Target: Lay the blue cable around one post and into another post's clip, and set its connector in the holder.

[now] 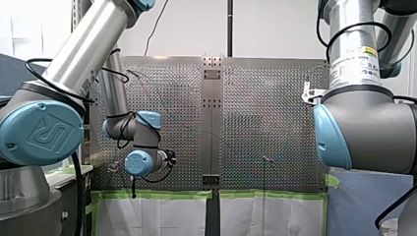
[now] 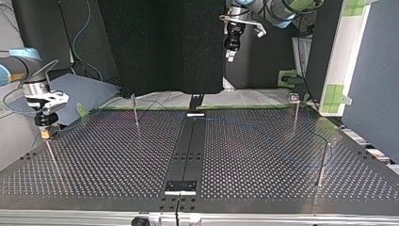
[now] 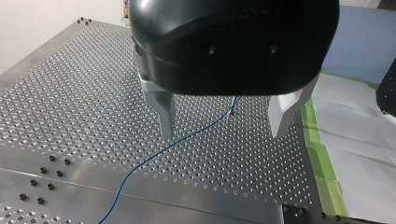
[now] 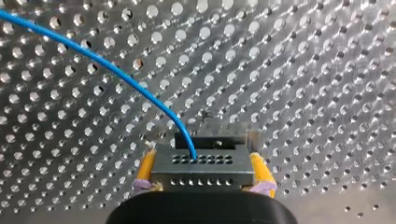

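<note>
In the right wrist view my right gripper (image 4: 201,158) is shut with its yellow pads (image 4: 147,164) on the sides of a black connector (image 4: 201,173). The blue cable (image 4: 116,74) leaves the connector's top and curves away over the perforated plate (image 4: 303,93). At the top view's left this gripper (image 2: 45,131) hangs just above a thin post (image 2: 51,155). My left gripper (image 3: 223,123) stands open above the plate, its metal fingers (image 3: 163,114) wide apart. The cable (image 3: 154,156) lies on the plate under the gap, beside a thin post (image 3: 232,108). In the top view it (image 2: 230,54) hangs high at the back.
More posts stand on the plate in the top view: one at back left (image 2: 135,114), one with a clip head at back right (image 2: 295,110), one at near right (image 2: 323,164). A black bracket (image 2: 180,187) sits on the centre strip near the front edge. Green tape (image 3: 322,163) edges the plate.
</note>
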Action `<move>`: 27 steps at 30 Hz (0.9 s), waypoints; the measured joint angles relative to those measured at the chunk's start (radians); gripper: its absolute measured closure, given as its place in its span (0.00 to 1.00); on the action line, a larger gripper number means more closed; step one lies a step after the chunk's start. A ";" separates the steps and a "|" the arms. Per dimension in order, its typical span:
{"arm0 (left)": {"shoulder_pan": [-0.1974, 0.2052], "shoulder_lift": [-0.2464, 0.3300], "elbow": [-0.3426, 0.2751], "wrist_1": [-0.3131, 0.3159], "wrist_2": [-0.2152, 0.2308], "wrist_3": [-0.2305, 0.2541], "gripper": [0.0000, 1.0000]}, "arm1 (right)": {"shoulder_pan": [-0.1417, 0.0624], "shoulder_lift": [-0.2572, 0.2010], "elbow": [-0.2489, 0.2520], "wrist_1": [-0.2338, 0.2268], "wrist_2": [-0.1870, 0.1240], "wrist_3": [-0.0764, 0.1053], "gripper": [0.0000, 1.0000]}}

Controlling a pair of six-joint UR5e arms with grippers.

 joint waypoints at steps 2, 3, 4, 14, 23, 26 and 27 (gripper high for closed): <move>0.001 0.000 0.000 0.000 0.000 0.000 0.01 | 0.001 0.000 -0.001 -0.003 -0.005 0.001 1.00; 0.001 0.000 0.000 -0.001 0.000 0.000 0.01 | 0.002 0.000 -0.001 -0.005 -0.007 0.001 1.00; 0.001 0.000 0.000 -0.001 0.000 0.000 0.01 | 0.002 0.000 -0.001 -0.007 -0.009 0.002 1.00; 0.002 0.000 0.000 -0.006 -0.001 0.001 0.01 | 0.003 0.001 -0.006 -0.011 -0.024 0.004 1.00; 0.003 0.000 0.000 -0.006 -0.002 -0.001 0.01 | 0.004 0.000 -0.011 0.000 -0.023 0.008 1.00; 0.003 0.000 0.000 -0.006 -0.001 -0.001 0.01 | 0.004 0.001 -0.012 0.007 -0.022 0.011 1.00; 0.003 0.000 0.000 -0.006 0.000 -0.001 0.01 | 0.004 0.001 -0.012 0.008 -0.022 0.011 1.00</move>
